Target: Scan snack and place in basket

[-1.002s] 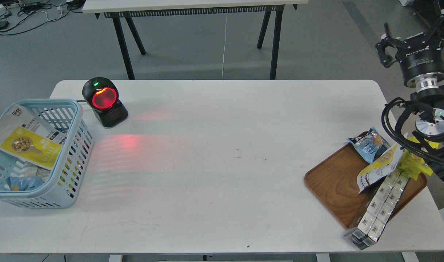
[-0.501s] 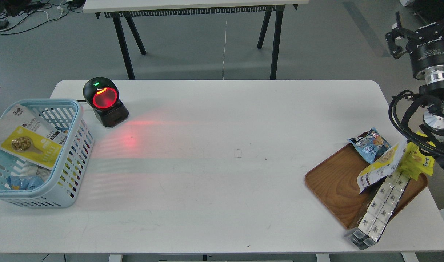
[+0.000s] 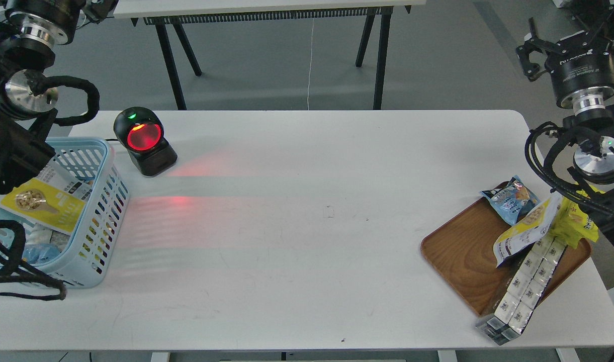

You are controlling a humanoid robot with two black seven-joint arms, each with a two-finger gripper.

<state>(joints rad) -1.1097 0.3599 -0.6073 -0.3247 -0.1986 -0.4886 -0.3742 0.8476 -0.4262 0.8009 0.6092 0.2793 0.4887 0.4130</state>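
Note:
The snack [image 3: 40, 203], a yellow and pale pouch with a round picture of beige balls, lies tilted in the light blue basket [image 3: 103, 201] at the table's left edge. Its upper left part is hidden behind my left arm. My left arm rises above the basket. My left gripper [image 3: 60, 4] is cut off by the top edge, so its fingers do not show clearly. My right gripper [image 3: 568, 37] is held high beyond the table's right end, fingers spread and empty. A similar yellow and white pouch [image 3: 525, 229] lies on the brown wooden tray [image 3: 462, 251].
A black scanner [image 3: 143, 141] with a glowing red window stands right of the basket and casts red light on the table. The tray also holds a small blue snack bag [image 3: 510, 198], a yellow packet [image 3: 578, 221] and a long pack of white boxes [image 3: 525, 286] overhanging its front.
My left arm has come into view at the top left, above and in front of the basket. My right arm has risen only slightly. The pouch stays in the basket.

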